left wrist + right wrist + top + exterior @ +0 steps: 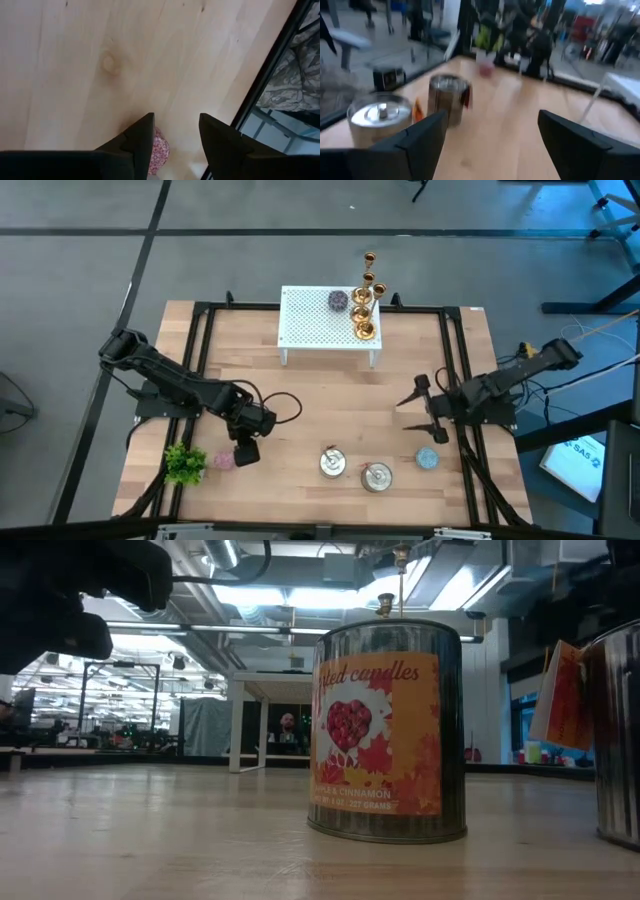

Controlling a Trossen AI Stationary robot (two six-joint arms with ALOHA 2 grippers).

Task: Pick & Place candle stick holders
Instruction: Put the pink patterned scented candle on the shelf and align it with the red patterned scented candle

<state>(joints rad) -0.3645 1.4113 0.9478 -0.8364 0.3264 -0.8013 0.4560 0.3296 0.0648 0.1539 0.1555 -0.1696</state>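
Observation:
Three shiny gold candle stick holders (365, 305) stand close together at the right end of a white perforated stand (310, 325) at the table's far middle. My left gripper (245, 452) (176, 120) is open and low over the table's near left. A pink candle (160, 150) (222, 460) lies just beside one of its fingers, and I see no contact. My right gripper (415, 412) (492, 117) is wide open and empty at the table's right, pointing toward the left.
Two silver lidded tins (333, 462) (377, 476) stand near the front edge, and the low view shows one up close (385, 730). A blue candle (428, 458) lies below my right gripper. A green plant (185, 463) sits at the near left. A dark candle (338, 300) lies on the stand.

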